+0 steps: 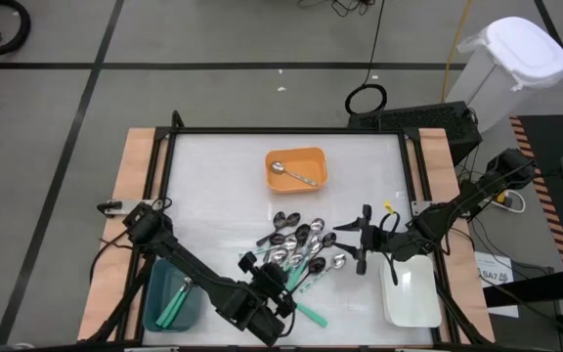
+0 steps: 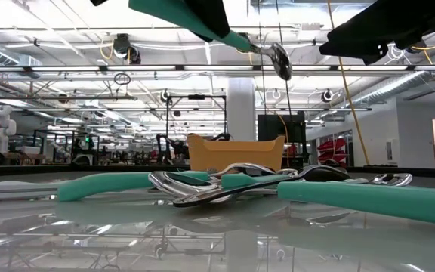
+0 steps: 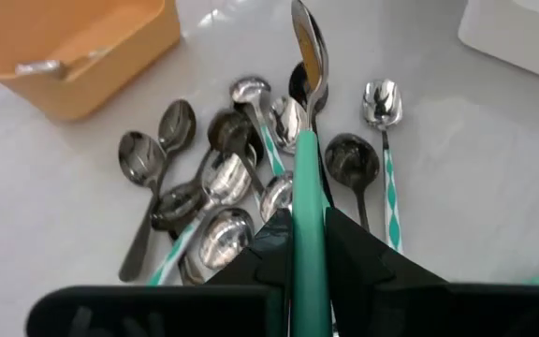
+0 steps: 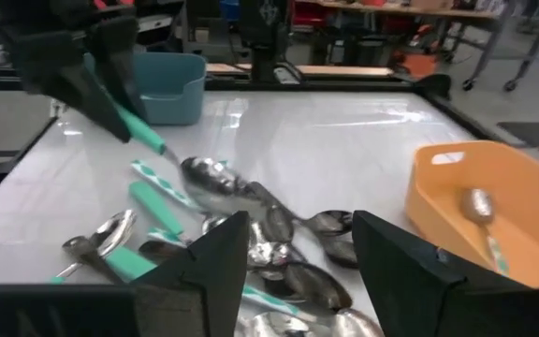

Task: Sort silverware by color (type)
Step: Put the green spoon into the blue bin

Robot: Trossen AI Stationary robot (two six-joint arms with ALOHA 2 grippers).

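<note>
A pile of small spoons (image 1: 301, 249) lies mid-table: teal-handled, all-silver and dark ones. My left gripper (image 1: 280, 284) is at the pile's near side, shut on a teal-handled spoon (image 3: 309, 140) held above the pile; it also shows in the low view (image 2: 232, 34) and the right wrist view (image 4: 148, 136). My right gripper (image 1: 363, 240) is open and empty just right of the pile, its fingers standing apart over the spoons in the right wrist view (image 4: 298, 271). My left gripper pinches the spoon's teal handle (image 3: 309, 245) between its two fingers. The spoon lies along the fingers and sticks out ahead of them, its silver bowl (image 3: 309, 42) foremost. It is lifted clear of the table and tilts bowl-down (image 4: 209, 178) over the pile.
A teal tray (image 1: 154, 313) with teal-handled spoons stands at the near left. An orange tray (image 1: 306, 156) holding one spoon stands behind the pile. A white tray (image 1: 409, 293) stands at the near right. A loose teal handle (image 1: 311, 315) lies by my left gripper.
</note>
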